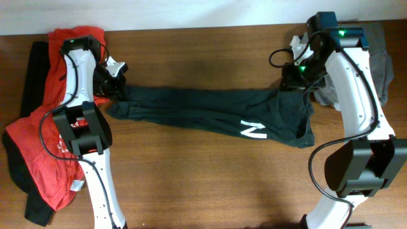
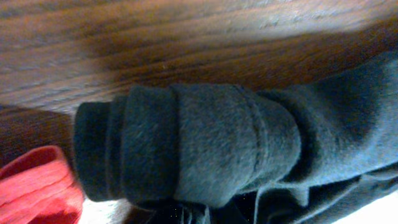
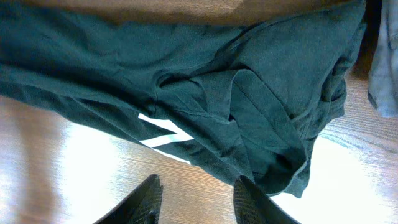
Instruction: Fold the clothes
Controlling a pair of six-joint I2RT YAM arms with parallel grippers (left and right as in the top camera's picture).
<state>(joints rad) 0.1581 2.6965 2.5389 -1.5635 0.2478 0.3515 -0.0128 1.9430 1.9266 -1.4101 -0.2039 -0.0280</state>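
Dark-green shirt (image 1: 191, 111) stretched across frame middle. Left gripper (image 1: 118, 88) at its left end, closed on the cloth; right gripper (image 3: 202, 202) spread, empty. Risk: one-sided pull drags shirt, bunches cloth instead of flattening.

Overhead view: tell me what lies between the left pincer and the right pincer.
In the overhead view, the dark-green T-shirt lies stretched out on the table from the left pincer to the right pincer, a white letter showing.

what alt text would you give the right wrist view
A dark green T-shirt lies rumpled across a wooden table, part of its white lettering showing. The right pincer stands open over bare wood below it; a grey garment shows at the frame's edge.
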